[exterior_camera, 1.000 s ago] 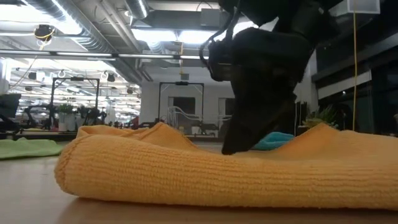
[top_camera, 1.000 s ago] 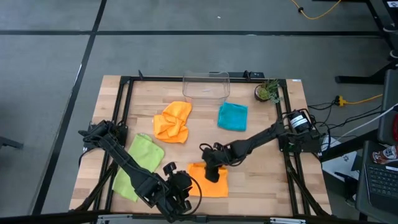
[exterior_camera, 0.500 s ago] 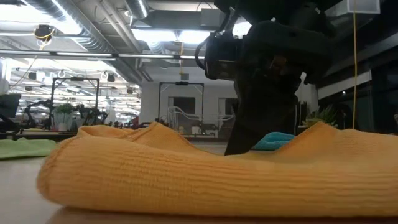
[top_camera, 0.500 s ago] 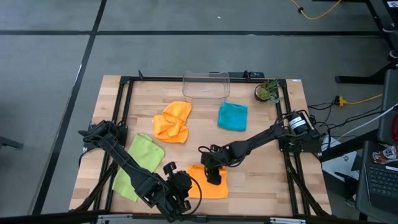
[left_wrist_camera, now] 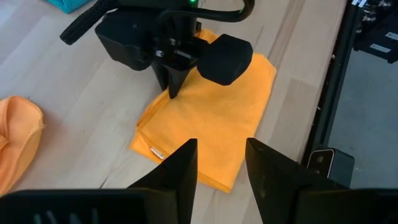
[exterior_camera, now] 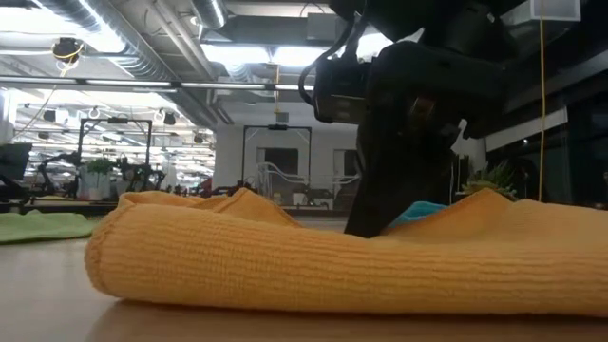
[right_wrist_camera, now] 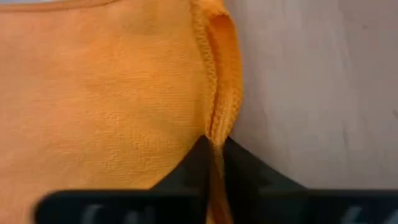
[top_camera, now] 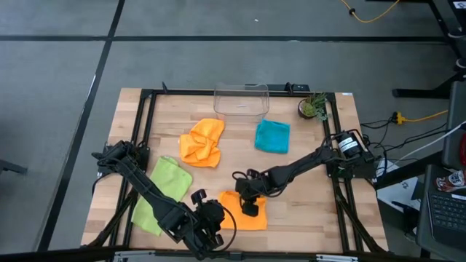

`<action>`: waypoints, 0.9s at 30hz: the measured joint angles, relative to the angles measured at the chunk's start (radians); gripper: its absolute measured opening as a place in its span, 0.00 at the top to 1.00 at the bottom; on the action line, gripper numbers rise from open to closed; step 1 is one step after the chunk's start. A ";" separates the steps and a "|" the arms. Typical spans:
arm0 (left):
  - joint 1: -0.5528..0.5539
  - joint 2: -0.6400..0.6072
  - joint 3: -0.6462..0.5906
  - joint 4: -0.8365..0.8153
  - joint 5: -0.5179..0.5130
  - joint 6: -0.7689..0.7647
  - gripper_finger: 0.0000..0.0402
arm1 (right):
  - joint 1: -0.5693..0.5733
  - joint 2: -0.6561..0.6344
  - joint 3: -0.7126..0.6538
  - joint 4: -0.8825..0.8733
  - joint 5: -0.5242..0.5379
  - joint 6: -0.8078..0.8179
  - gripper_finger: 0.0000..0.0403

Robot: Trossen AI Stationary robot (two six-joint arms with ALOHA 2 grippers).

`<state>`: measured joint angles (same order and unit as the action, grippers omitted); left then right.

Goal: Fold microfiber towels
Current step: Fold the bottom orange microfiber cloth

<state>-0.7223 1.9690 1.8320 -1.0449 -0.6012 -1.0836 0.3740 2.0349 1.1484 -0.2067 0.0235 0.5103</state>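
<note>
A folded orange towel (top_camera: 244, 215) lies flat near the table's front edge; in the left wrist view this orange towel (left_wrist_camera: 211, 124) is a neat rectangle. My right gripper (top_camera: 243, 198) stands on its far edge, shut on the hem. My left gripper (top_camera: 211, 227) waits by the towel's left side with its fingers open (left_wrist_camera: 221, 168) and nothing between them. A crumpled orange towel (top_camera: 202, 142), a teal towel (top_camera: 272, 136) and a lime green towel (top_camera: 162, 193) lie loose on the table. My right gripper pinches the folded orange towel's hemmed far edge (right_wrist_camera: 215, 130) between its two fingertips (right_wrist_camera: 198, 158). The fingers come from above, pointing down. The hem is bunched up between them; how many layers, I cannot tell. The towel lies on the table.
A clear plastic bin (top_camera: 241, 100) stands at the far edge, with a small potted plant (top_camera: 314, 107) to its right. A black frame (top_camera: 145, 145) runs around the table. Bare wood (top_camera: 306, 211) lies right of the folded towel.
My right gripper has shifted a little toward the table's near edge over the folded orange towel's far edge. The towel stays flat on the table.
</note>
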 joint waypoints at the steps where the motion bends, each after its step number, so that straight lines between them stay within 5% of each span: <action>1: 0.000 0.000 0.000 0.000 0.000 0.000 0.68 | 0.000 0.000 0.000 0.001 -0.001 0.000 0.96; 10: 0.000 0.000 0.000 0.000 0.000 0.043 0.68 | 0.000 0.001 0.019 0.002 -0.006 0.062 0.98; 27: 0.000 0.000 0.000 -0.002 0.000 0.047 0.68 | -0.007 -0.121 0.147 -0.253 -0.002 0.069 0.98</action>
<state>-0.7223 1.9690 1.8320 -1.0471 -0.6011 -1.0363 0.3667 1.9137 1.2951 -0.4599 0.0214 0.5797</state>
